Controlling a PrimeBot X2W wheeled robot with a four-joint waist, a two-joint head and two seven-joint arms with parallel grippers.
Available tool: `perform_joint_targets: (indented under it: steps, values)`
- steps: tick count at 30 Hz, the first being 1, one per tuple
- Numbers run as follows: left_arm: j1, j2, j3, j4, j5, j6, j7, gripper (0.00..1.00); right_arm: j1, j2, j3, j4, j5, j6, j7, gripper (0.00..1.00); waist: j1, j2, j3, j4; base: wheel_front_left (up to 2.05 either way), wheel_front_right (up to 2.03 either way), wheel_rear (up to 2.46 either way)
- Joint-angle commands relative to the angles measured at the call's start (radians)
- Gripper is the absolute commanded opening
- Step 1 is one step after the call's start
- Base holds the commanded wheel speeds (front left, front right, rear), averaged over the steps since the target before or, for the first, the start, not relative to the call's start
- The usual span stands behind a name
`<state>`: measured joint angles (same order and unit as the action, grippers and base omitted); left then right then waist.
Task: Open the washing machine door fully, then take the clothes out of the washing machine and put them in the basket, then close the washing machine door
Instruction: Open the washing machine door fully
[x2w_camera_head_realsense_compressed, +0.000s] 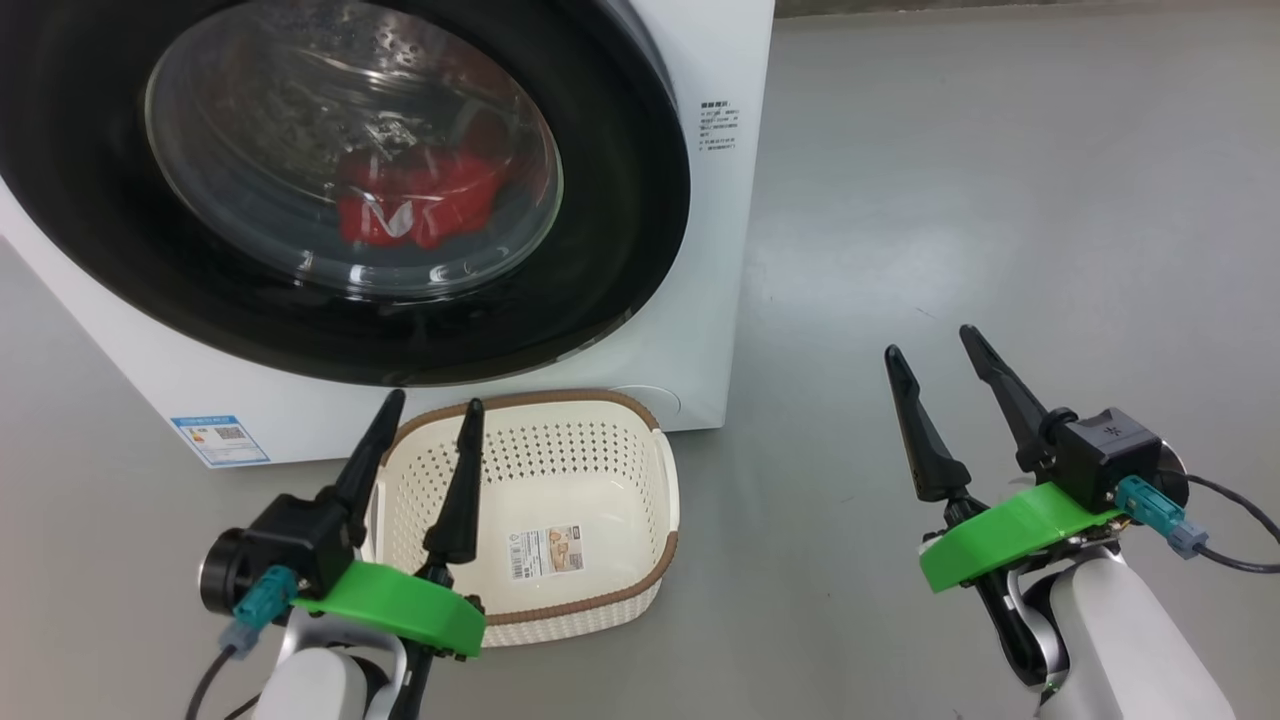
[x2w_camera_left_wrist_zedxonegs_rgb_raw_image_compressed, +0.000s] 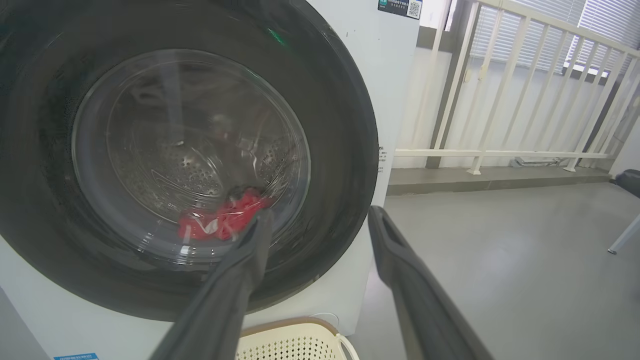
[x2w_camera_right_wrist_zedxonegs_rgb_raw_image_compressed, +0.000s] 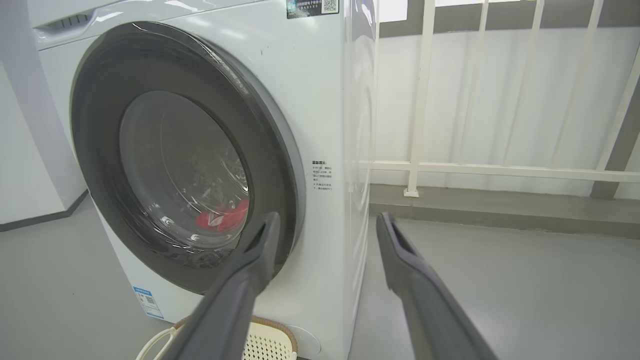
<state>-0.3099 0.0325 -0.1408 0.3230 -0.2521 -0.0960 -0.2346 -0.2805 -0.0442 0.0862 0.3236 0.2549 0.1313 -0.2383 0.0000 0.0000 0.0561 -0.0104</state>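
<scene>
Clothes (x2w_camera_head_realsense_compressed: 420, 205) lie in the washing machine (x2w_camera_head_realsense_compressed: 720, 200) behind its door (x2w_camera_head_realsense_compressed: 620, 200), basket (x2w_camera_head_realsense_compressed: 560, 470) on the floor (x2w_camera_head_realsense_compressed: 1000, 200) just in front, left gripper (x2w_camera_head_realsense_compressed: 436, 400) by the basket's left side, right gripper (x2w_camera_head_realsense_compressed: 929, 340) well off right.

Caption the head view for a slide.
Left gripper and right gripper open before the washing machine door, red clothes behind its glass, basket below.

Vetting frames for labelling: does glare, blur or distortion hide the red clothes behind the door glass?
Head view: reflections streak the black-rimmed round glass door, red fabric clothes readable. Left wrist view: hazy; the left gripper's blurred finger overlaps them. Right wrist view: clothes small but clear.
</scene>
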Motion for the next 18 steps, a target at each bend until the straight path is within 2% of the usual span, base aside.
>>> perform_joint_targets:
  steps: [1,4,18]
  values:
    - [-0.042,0.017,0.020,-0.020,0.034,0.005,-0.018,1.00,-0.052,-0.005,0.028,-0.020,-0.025,-0.001,-0.014,1.00,0.0000,0.0000,-0.002,-0.001,0.00,0.00,0.00]
    - [-0.045,0.018,0.013,-0.012,0.066,0.008,-0.027,1.00,-0.058,-0.006,0.034,-0.013,-0.050,-0.001,-0.023,1.00,0.0000,0.0000,-0.006,-0.002,0.00,0.00,0.00]
    - [-0.050,0.018,0.013,0.022,0.043,0.009,-0.027,1.00,-0.060,-0.006,0.031,0.017,-0.036,-0.001,-0.024,1.00,0.0000,0.0000,-0.014,-0.001,0.00,0.00,0.00]
